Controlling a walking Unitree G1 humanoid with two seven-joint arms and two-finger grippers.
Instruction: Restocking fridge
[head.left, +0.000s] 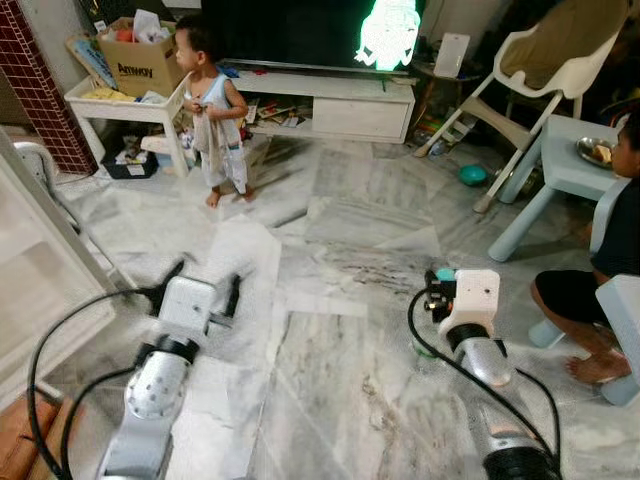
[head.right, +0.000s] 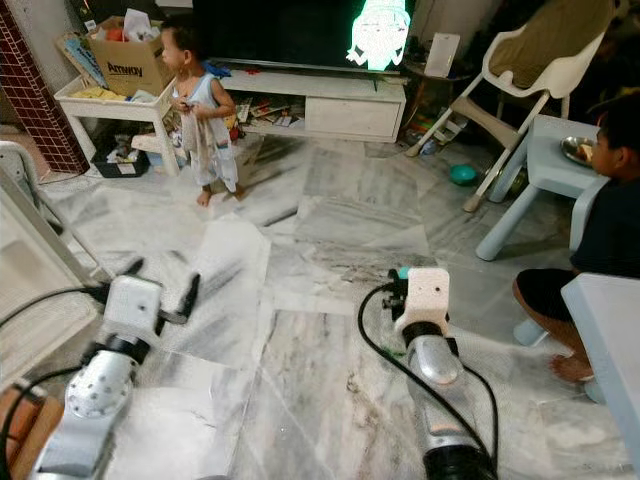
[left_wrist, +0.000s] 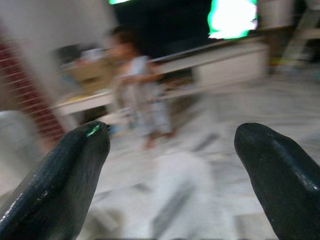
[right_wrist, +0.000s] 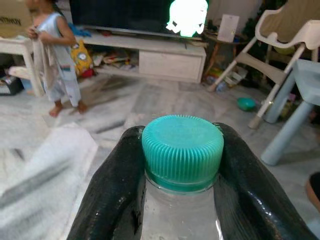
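Right wrist view: right pincer (right_wrist: 182, 200) is clamped on a bottle (right_wrist: 181, 210), one black finger (right_wrist: 112, 195) on each side of the neck, just under the cap (right_wrist: 182, 149). Bottle body is clear with a ribbed teal screw cap; label and fill level can't be seen, contents not readable.

Handling, my read: a clear plastic drinks bottle, so light if empty and moderately heavy if full. Walls probably flex under squeeze, and smooth plastic can slip. The neck under the cap ring is the stiffest spot, and the ring acts as a stop against sliding down, so the present hold looks like the right place. Not fragile, but it could swing from the neck while walking.

Head views: bottle sits at the front of the right arm, held low over the marble floor (head.left: 330, 330), teal cap (head.left: 445, 274) just visible past the white wrist block. Left pincer (head.left: 205, 290) is empty, fingers spread apart, hanging over the floor on the robot's left.

No fridge can be made out; the robot faces a living room. A small child (head.left: 215, 110) stands ahead near a low white counter (head.left: 120, 105) carrying a cardboard box (head.left: 140, 65). A second person (head.left: 600, 280) sits on the right by a pale blue counter (head.left: 570, 160). TV unit (head.left: 330, 100) runs along the back wall.

Risk: people in the walking path, keep clearance.
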